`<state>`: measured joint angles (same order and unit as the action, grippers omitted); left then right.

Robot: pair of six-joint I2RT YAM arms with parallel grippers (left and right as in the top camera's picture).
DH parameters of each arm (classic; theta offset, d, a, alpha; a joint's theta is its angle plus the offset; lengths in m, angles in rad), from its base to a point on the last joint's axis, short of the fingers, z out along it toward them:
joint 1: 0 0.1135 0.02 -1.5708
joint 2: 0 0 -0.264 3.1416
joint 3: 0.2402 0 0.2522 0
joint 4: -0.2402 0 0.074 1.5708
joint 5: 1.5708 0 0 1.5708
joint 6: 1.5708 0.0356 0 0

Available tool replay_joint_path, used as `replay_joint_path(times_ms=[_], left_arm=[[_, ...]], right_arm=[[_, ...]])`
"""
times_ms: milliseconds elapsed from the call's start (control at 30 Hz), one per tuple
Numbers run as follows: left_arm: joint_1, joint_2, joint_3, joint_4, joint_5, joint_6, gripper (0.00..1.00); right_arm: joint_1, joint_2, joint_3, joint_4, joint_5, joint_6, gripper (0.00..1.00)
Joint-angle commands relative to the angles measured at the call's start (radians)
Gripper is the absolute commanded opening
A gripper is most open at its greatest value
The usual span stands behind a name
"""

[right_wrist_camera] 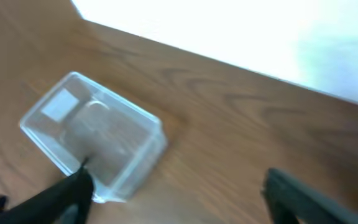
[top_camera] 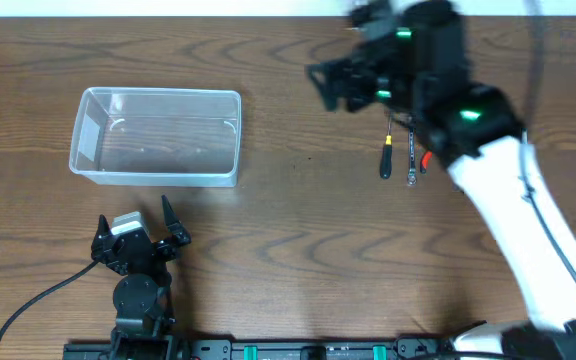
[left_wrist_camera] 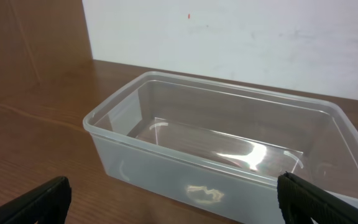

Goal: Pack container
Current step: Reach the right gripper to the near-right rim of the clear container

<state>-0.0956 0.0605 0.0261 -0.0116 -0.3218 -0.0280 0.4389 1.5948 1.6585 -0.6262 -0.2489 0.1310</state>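
The clear plastic container [top_camera: 158, 135] stands empty at the left of the wooden table. It also shows in the left wrist view [left_wrist_camera: 229, 149] and, blurred, in the right wrist view [right_wrist_camera: 92, 140]. Small hand tools [top_camera: 400, 155] with black, yellow and red handles lie right of centre. My left gripper [top_camera: 140, 240] is open and empty, just in front of the container [left_wrist_camera: 173, 205]. My right gripper [top_camera: 333, 80] is open and empty, raised above the table to the left of the tools; its fingers frame the right wrist view [right_wrist_camera: 179, 193].
The white wall runs along the table's far edge [top_camera: 168, 8]. My right arm [top_camera: 528, 210] crosses the right side of the table. A black cable [top_camera: 28, 305] trails from the left gripper.
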Motion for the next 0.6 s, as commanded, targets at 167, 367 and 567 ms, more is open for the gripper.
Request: replay_joint_path(times_ms=[167,367,567], left_arm=[[-0.003,-0.004,-0.022,-0.029,-0.020,0.002,0.98],[-0.003,-0.004,-0.022,-0.029,-0.019,0.002,0.98],[-0.003,-0.004,-0.022,-0.029,-0.019,0.002,0.98]], right_arm=[[0.237,0.218,0.019,0.043,0.391,0.312,0.89],[0.314,0.358,0.021,0.068,0.417,0.543,0.83],[0.320,0.440,0.022,0.087,0.330,0.595,0.65]])
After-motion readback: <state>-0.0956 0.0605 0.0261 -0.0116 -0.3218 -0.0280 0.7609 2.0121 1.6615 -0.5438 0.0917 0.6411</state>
